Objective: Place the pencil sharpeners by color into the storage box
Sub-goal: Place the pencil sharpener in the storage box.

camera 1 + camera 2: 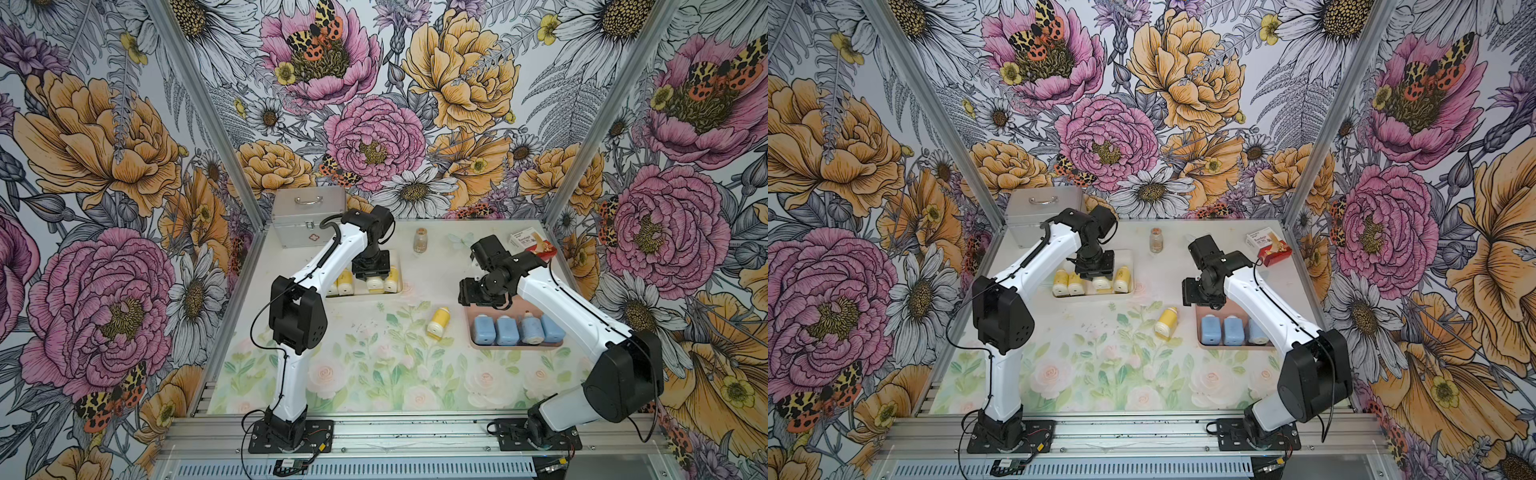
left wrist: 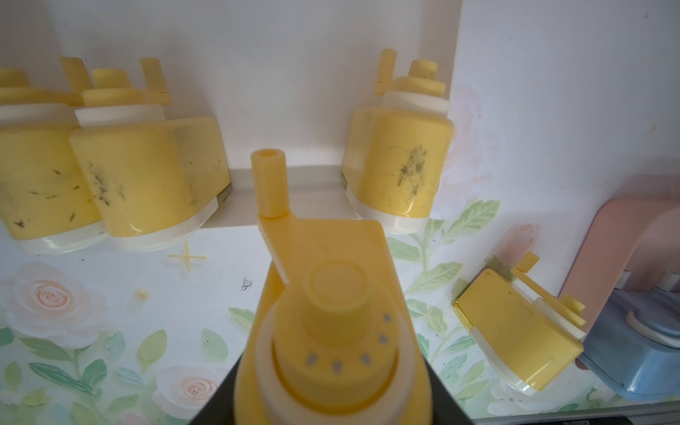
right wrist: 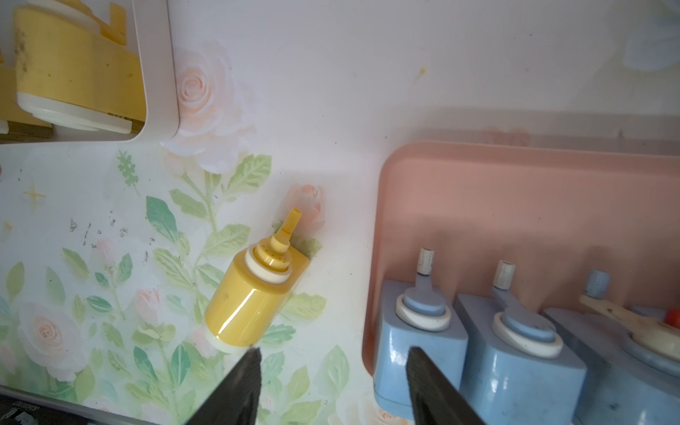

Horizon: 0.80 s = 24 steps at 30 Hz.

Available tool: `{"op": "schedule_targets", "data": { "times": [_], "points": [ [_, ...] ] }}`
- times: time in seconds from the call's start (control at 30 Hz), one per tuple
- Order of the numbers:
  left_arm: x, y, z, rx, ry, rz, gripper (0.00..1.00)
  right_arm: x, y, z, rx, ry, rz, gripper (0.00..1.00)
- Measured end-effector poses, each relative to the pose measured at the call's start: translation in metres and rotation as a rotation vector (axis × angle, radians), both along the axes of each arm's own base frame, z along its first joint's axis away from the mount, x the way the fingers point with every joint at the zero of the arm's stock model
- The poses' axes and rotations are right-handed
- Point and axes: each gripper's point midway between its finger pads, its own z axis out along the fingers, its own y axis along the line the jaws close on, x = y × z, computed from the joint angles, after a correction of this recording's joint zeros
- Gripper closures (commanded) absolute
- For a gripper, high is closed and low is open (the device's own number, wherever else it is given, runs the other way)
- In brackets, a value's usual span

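Left tool (image 1: pixel 371 274) clamped on yellow bottle-shaped plastic pencil sharpener (image 2: pixel 331 331) above white plastic tray (image 1: pixel 398 257) | three yellow sharpeners (image 1: pixel 345 282) lay inside that tray | fifth yellow sharpener (image 1: pixel 438 323) lay on floral worktop (image 1: pixel 374 365) right of tray | right tool (image 3: pixel 333 358) half-open, empty

Both top views look steeply down from high at the near edge onto the whole flower-printed tabletop (image 1: pixel 374 374). Left wrist camera: close over the shallow white plastic tray (image 2: pixel 316 191). Right wrist camera: close beside the shallow pink plastic tray (image 3: pixel 515 191). All four share the lone yellow bottle-shaped plastic sharpener (image 1: pixel 438 323) between the trays.
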Motion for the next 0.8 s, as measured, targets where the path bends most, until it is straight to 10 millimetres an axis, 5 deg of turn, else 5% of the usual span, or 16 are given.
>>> {"op": "schedule_targets", "data": {
  "times": [0.3, 0.8],
  "points": [
    [0.021, -0.004, -0.010, 0.007, 0.007, -0.001, 0.66, 0.000, 0.000, -0.001, -0.002, -0.001, 0.000, 0.35],
    [0.030, 0.018, -0.012, 0.022, 0.018, 0.025, 0.66, 0.002, 0.000, -0.002, 0.000, -0.007, 0.000, 0.35]
  ]
}}
